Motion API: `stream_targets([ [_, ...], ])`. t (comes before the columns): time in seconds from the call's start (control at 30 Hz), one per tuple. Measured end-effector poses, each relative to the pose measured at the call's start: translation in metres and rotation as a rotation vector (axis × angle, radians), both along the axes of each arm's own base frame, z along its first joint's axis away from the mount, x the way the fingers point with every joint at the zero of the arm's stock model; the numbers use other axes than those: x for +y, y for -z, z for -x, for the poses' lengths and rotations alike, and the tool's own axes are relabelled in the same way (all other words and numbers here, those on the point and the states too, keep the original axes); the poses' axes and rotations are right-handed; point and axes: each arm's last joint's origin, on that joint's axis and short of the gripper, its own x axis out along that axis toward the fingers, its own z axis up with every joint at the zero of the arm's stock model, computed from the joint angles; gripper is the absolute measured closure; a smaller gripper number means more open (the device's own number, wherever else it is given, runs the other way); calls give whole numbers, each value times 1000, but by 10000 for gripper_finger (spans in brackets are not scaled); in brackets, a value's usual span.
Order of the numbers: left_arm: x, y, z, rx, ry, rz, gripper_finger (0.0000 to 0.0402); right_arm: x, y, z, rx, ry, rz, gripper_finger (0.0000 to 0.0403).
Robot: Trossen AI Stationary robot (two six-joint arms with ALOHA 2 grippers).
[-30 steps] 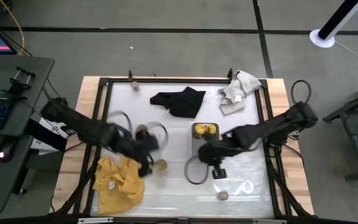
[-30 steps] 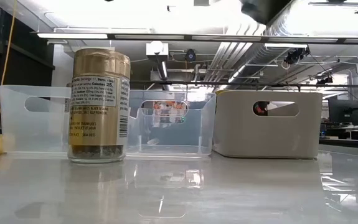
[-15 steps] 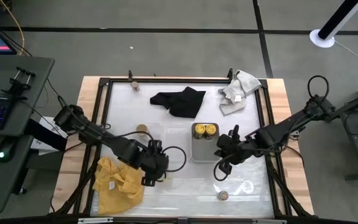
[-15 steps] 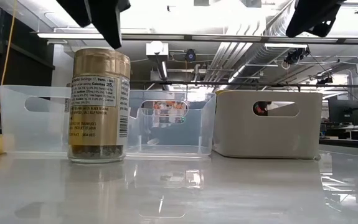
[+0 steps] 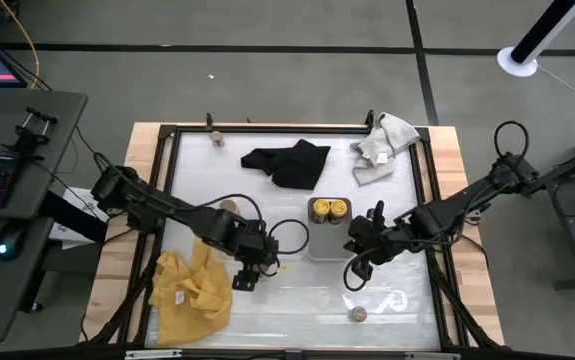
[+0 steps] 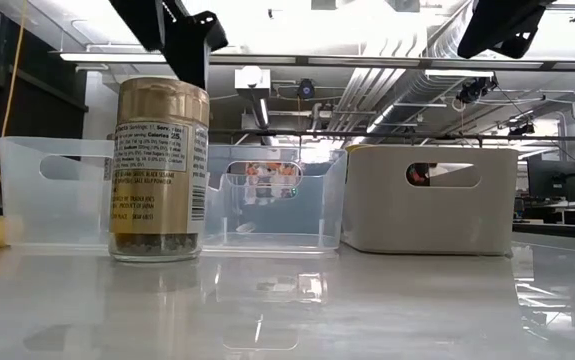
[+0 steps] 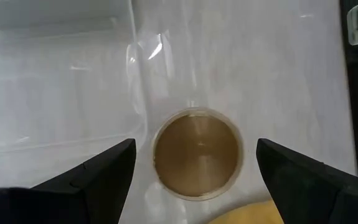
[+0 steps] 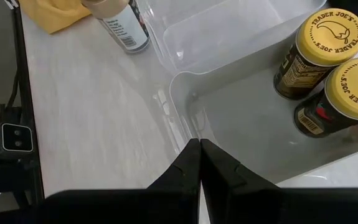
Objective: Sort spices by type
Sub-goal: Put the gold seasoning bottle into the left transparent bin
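Tan-topped jar [image 7: 196, 153] stands centred between the left gripper [image 7: 196, 163] jaws, spread wide above it; right gripper [image 8: 200, 163] jaws are closed, empty.

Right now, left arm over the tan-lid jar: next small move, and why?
Probably straight down. In the left wrist view the tan-topped jar sits centred between the open left gripper fingers, and the low view shows the gripper above the lid, not around it. The right gripper is shut by the grey tray.
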Motion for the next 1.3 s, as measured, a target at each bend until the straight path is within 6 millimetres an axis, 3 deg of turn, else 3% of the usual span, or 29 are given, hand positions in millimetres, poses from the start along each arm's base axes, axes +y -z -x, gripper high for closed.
stream_targets([
  [0.67,-15,44,-11,113,33,-127,87,0,0,1,6,0,5,403],
  [0.93,-13,37,-10,70,7,-146,163,-1,0,0,3,5,11,403],
  [1.07,-10,16,-2,50,-12,-112,163,-1,0,0,3,7,9,403],
  [1.3,14,-71,41,-204,-118,-66,163,-3,0,-1,-2,22,19,403],
])
